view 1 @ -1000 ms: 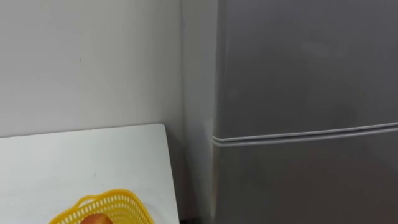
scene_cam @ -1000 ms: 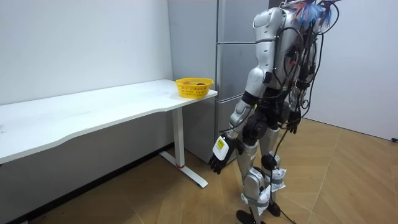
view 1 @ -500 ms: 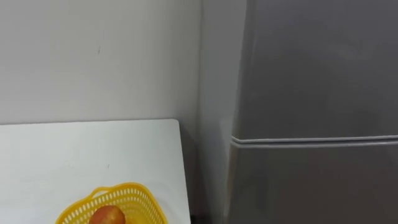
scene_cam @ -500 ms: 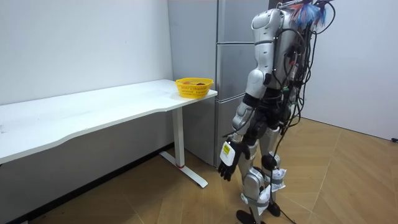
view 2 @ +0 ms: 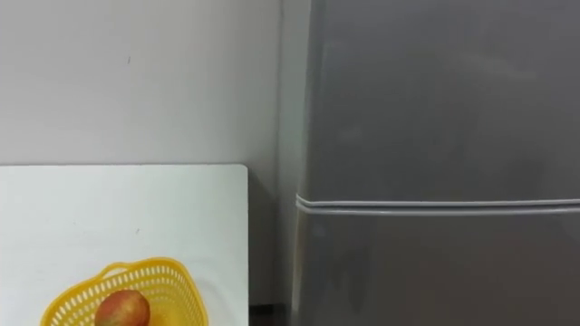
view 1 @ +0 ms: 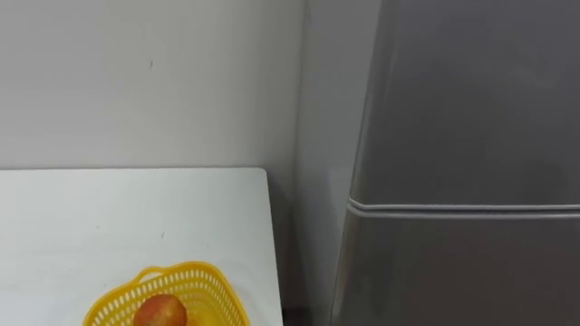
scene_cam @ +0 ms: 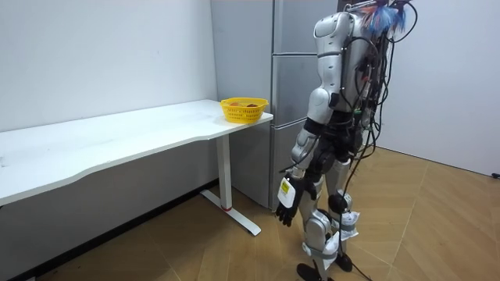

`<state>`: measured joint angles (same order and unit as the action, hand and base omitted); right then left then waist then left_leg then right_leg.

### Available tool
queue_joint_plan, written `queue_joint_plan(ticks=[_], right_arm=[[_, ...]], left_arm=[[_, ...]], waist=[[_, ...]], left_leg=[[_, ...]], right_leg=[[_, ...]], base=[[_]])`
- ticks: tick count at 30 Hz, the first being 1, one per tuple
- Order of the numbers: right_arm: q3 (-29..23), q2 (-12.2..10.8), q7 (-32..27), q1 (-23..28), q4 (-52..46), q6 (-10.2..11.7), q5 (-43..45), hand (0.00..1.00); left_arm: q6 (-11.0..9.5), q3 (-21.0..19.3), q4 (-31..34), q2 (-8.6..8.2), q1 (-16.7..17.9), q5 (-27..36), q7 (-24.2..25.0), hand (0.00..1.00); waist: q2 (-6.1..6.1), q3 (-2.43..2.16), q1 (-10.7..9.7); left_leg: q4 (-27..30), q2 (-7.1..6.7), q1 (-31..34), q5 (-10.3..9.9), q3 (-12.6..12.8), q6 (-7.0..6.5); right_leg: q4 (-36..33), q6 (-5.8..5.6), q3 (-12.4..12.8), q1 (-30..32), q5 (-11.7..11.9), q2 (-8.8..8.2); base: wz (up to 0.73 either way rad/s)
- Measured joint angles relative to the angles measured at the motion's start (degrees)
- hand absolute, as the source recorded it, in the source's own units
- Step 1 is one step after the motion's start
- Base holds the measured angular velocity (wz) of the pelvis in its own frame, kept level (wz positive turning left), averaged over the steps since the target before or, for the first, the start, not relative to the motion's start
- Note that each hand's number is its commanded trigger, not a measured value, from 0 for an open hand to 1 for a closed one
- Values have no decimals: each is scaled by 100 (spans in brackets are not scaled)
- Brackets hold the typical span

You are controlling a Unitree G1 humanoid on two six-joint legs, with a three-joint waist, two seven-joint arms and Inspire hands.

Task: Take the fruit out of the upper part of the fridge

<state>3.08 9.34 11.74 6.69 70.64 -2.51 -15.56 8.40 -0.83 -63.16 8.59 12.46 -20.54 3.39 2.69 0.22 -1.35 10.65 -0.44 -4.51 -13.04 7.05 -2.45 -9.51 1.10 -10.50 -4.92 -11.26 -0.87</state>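
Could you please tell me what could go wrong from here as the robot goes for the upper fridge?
The upper fridge door is shut and its front looks plain and smooth, so the left hand, hanging open by the thigh, may fumble for a grip. The yellow basket with fruit sits near the table edge beside the fridge; a rising arm might knock it.

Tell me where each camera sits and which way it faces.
Left eye view: on the head, facing the shut fridge, basket on the table at lower left.
Right eye view: beside it, same scene from slightly rightward.
Room view: off in the room, sees the robot from the shoulders down before the fridge, left hand hanging open.
All share fridge, basket, table.
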Motion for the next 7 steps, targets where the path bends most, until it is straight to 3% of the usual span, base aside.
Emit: queue_joint_plan(ticks=[7], right_arm=[[-11, -3, -1, 9, 71, 2, -249, 0]], left_arm=[[3, -10, -104, -3, -40, -181, 27, 0]], waist=[[-12, -5, 14]], left_leg=[[20, 1, -25, -18, -83, -3]], right_leg=[[-1, 2, -43, -19, -2, 3]], base=[[5]])
